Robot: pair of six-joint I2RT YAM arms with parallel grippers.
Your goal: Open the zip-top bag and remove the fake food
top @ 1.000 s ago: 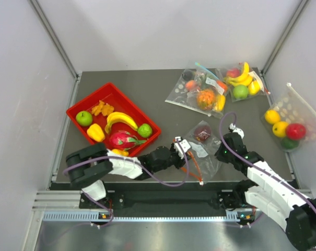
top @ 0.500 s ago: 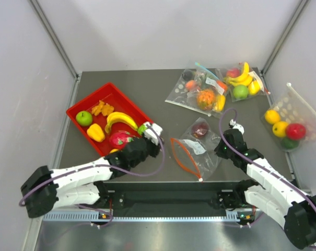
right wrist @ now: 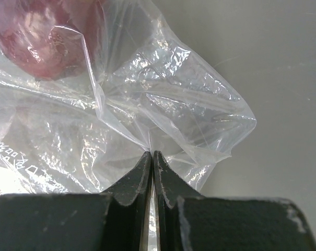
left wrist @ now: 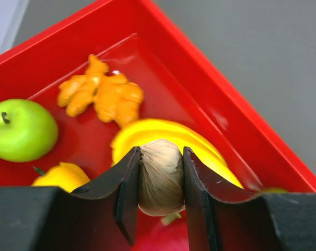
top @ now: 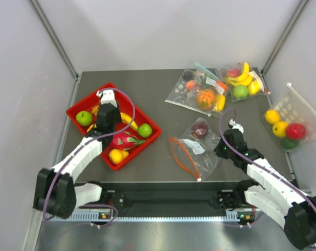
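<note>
**Change noted.** A second ago the left gripper (top: 106,99) was at the mouth of the zip-top bag (top: 199,149), just right of the red tray (top: 138,110). It has since swung across and now hangs over the tray's far corner. Its fingers are clamped on a beige garlic bulb (left wrist: 159,183), held above the tray's banana (left wrist: 199,144) and not yet let go.

**Right side.** The right gripper (top: 224,149) has not moved. Its jaws are pinched tight on a fold of the bag's clear film, on the bag edge farthest from the tray.

**Bag.** It lies flat to the right of the tray, with its orange-red zip strip (top: 183,157) parted in an open loop facing the tray. One dark purple piece (top: 200,129) shows inside.

**Assessment.** The bag is open and emptying is well advanced. The bulb awaits release and the purple piece appears to be the last one in the bag.

**Tray contents.** Two green apples (top: 84,118), orange ginger-like pieces (left wrist: 100,94), a pink dragon fruit (top: 122,140) and two yellow pieces besides the banana.

**Surroundings.** A dark grey tabletop (top: 163,120) is enclosed by plain white panels. Three other filled bags (top: 199,94) lie beyond and right of the tray, well apart from it.
</note>
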